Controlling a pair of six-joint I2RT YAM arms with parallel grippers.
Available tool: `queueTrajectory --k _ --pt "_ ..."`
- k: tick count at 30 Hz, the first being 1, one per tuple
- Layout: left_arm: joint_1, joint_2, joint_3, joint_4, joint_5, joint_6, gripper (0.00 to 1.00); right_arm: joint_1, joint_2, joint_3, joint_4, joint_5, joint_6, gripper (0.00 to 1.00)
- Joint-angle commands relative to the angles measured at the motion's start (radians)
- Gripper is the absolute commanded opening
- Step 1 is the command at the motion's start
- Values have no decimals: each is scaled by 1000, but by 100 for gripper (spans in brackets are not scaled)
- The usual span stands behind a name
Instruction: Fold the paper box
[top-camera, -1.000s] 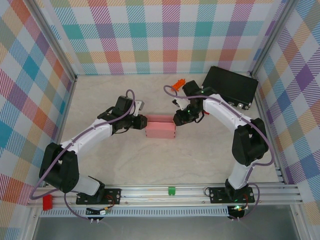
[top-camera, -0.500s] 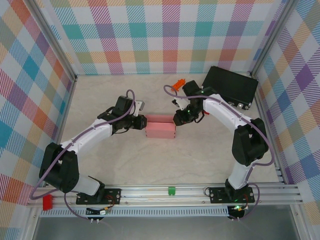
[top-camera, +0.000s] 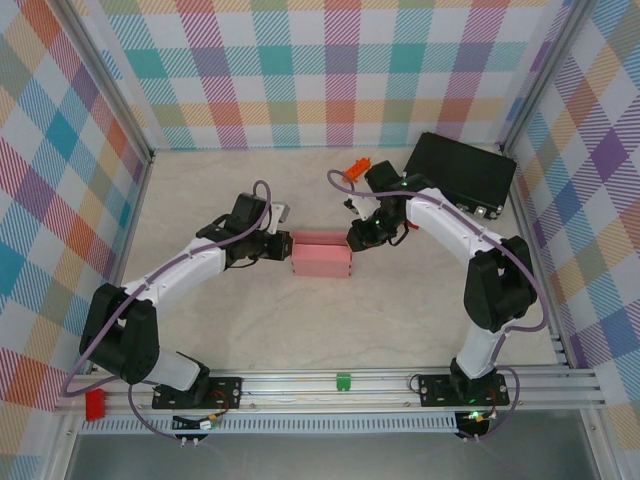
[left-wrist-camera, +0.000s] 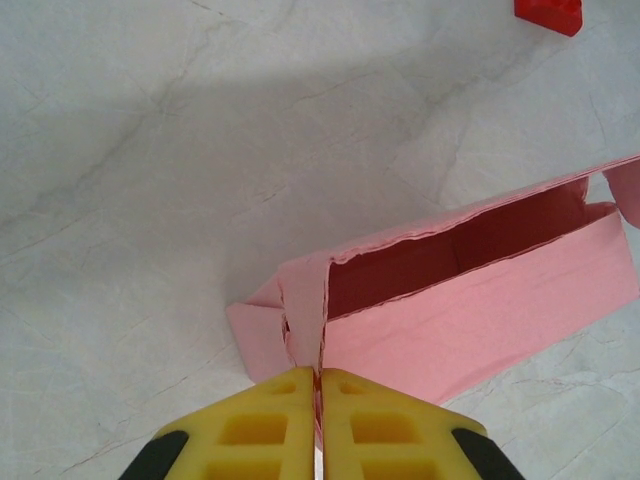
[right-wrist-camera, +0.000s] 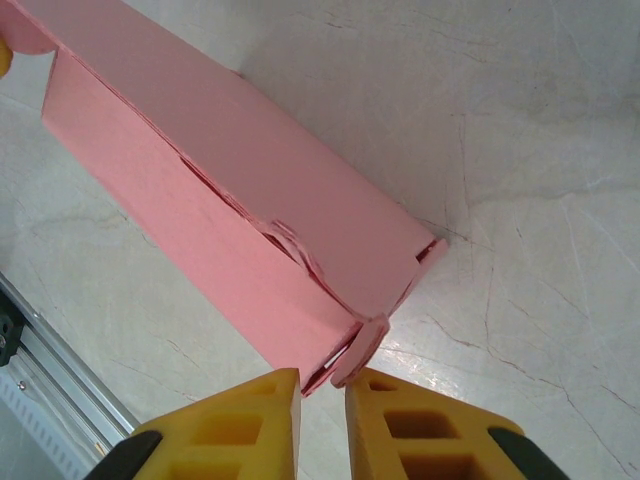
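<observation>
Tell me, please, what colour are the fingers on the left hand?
Yellow fingers with black behind, best seen in the left wrist view.

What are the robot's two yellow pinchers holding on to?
The left gripper is pinched shut on the end flap of the pink paper box. The right gripper sits at the box's other end corner, slightly open; whether it grips the tab there cannot be told.

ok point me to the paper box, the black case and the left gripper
paper box (top-camera: 321, 261): top external view, on its pink front wall.
black case (top-camera: 460, 170): top external view, middle of its lid.
left gripper (left-wrist-camera: 319, 385): left wrist view, where the two yellow fingertips pinch the box's end flap.
</observation>
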Motion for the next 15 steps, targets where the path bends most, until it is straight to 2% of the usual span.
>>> queueTrajectory --k 1,15 --pt "-3 7 -20 6 21 -1 8 8 10 -3 -8 -35 14 20" --pt "-3 10 -24 4 27 -2 8 14 20 -2 -13 -49 20 18"
